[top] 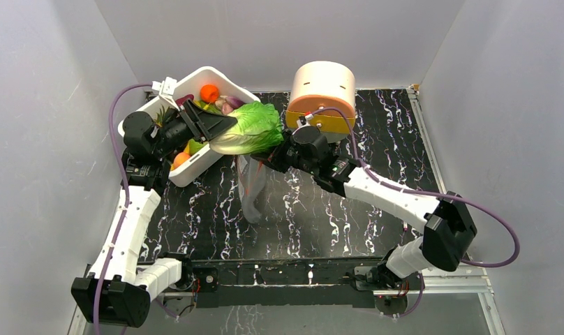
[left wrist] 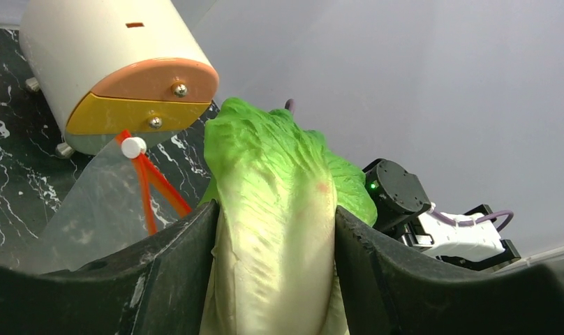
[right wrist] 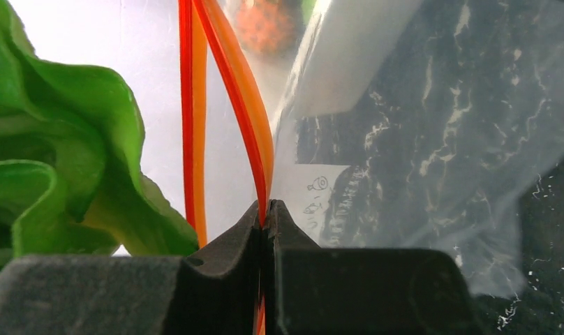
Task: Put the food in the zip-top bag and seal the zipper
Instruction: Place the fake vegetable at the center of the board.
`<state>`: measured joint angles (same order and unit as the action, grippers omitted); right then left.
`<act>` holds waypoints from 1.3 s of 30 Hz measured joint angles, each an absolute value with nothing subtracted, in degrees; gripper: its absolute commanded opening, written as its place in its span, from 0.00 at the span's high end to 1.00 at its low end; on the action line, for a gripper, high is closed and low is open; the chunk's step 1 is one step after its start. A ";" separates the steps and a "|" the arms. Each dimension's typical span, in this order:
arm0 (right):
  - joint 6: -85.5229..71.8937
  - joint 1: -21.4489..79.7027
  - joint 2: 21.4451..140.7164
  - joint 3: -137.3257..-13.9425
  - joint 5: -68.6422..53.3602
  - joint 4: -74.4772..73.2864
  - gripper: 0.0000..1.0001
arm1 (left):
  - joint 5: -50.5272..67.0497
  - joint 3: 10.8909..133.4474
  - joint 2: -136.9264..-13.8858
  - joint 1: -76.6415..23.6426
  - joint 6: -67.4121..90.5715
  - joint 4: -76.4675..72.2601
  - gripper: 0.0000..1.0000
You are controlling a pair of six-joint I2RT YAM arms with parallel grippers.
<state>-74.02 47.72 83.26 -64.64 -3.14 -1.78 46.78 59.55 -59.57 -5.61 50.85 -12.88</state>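
Left claw [left wrist: 276, 272] first: its two black fingers [left wrist: 174, 258] press on both sides of the lettuce [left wrist: 276, 188], about half wide, and I see it holding the lettuce up in the air. The white stalk sits between the fingers. The curly green end sticks out toward my other arm.

My right claw [right wrist: 266, 216] is squeezed tight on the zipper [right wrist: 230, 84], the thin orange-red strip. The zip-top bag [top: 253, 199] runs from that claw toward the near side of the black marble table [top: 377, 132]. From the left wrist I see the two orange-red strips spread apart like a V, with a small white slider [left wrist: 133, 147] at the top where they meet.

The lettuce is just beside the bag's mouth and above it, not inside. I cannot tell if a leaf touches the plastic.

Behind my left claw stands the white tub [top: 220, 75]. An orange piece [top: 209, 93] and other small toy foods lie in it. The round cream-and-orange box [top: 324, 87] stands at the back of the table, near my right claw.
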 measured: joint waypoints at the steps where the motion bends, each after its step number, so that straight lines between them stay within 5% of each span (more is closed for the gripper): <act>1: -74.35 47.72 82.96 -64.64 -2.98 -1.83 1.00 | 46.70 59.44 -59.46 -5.61 50.85 -13.13 0.42; 21: -74.85 47.13 77.19 -63.83 4.99 -4.86 1.00 | 35.59 57.84 -59.27 -5.72 31.31 1.96 0.50; 39: -61.12 47.13 80.18 -65.36 9.06 -8.27 1.00 | 31.83 69.65 -61.95 -5.74 27.59 20.71 0.55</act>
